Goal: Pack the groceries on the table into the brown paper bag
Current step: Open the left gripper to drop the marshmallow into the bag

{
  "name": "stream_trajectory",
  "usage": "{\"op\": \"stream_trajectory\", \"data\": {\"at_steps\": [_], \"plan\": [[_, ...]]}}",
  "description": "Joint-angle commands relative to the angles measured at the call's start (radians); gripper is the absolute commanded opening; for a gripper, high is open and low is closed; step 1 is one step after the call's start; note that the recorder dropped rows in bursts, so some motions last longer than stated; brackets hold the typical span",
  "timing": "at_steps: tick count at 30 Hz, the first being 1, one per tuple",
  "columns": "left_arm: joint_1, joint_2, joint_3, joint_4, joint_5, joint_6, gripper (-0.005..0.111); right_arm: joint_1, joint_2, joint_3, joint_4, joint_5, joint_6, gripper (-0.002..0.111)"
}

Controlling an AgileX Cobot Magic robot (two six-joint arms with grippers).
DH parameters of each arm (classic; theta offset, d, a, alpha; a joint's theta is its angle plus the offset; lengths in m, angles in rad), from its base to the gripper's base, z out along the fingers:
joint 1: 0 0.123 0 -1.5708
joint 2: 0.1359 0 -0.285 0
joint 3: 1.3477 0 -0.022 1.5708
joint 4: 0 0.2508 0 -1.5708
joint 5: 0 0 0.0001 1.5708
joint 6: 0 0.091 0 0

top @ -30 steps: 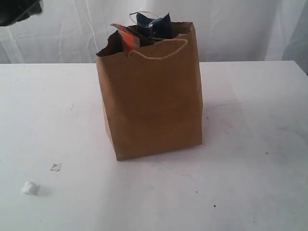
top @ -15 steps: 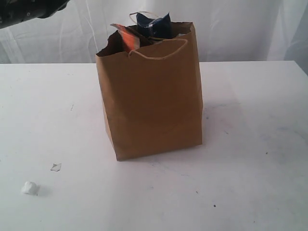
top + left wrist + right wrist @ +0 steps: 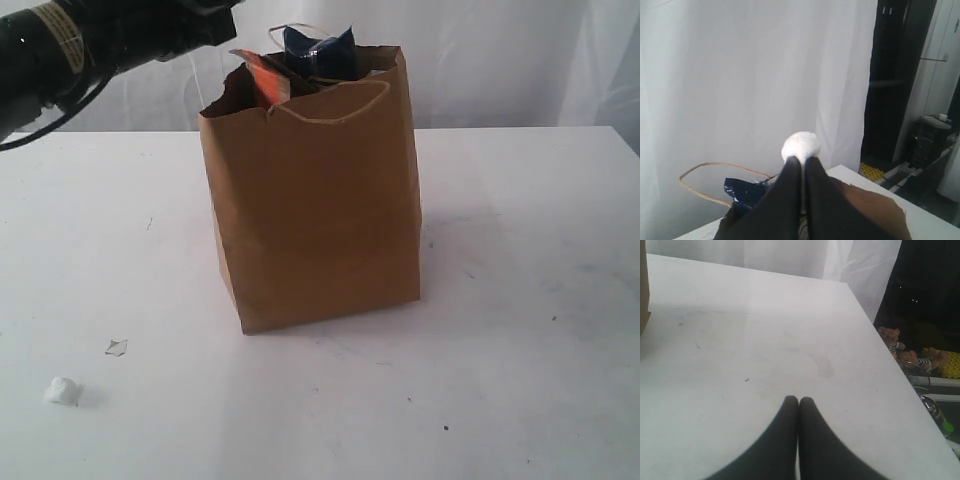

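Observation:
The brown paper bag stands upright mid-table, and an orange-labelled pouch and a dark blue packet stick out of its top. My left arm reaches in from the upper left, level with the bag's rim. In the left wrist view my left gripper is shut on a white wrapped sweet, above the bag's ragged rim and the blue packet. Another white sweet lies on the table at the front left. My right gripper is shut and empty over bare tabletop.
A small clear scrap lies near the loose sweet. A pale cord handle loops above the bag. White curtains hang behind. In the right wrist view the table's edge drops off beside teddy bears on the floor.
My left arm has swung in from the top left corner toward the bag's top. The bag, the loose sweet and the scrap have not moved.

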Motion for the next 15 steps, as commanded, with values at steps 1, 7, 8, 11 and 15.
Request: {"op": "stream_trajectory", "data": {"at_steps": [1, 7, 8, 11, 15], "plan": [[-0.005, 0.012, 0.005, 0.092, -0.132, -0.012, 0.0, -0.008, -0.006, 0.001, -0.008, -0.002, 0.0, 0.0], [-0.005, 0.014, 0.005, 0.14, -0.147, -0.009, 0.0, -0.008, -0.006, 0.001, -0.008, -0.002, 0.0, 0.0], [-0.005, 0.014, 0.005, 0.142, -0.131, -0.009, 0.0, -0.008, -0.006, 0.001, -0.008, -0.002, 0.0, 0.0], [-0.005, 0.014, 0.005, 0.144, -0.122, -0.009, 0.0, -0.008, -0.006, 0.001, -0.008, -0.002, 0.0, 0.0], [-0.005, 0.014, 0.005, 0.161, -0.134, -0.009, 0.012, -0.008, -0.006, 0.001, -0.008, -0.002, 0.0, 0.0]]}}
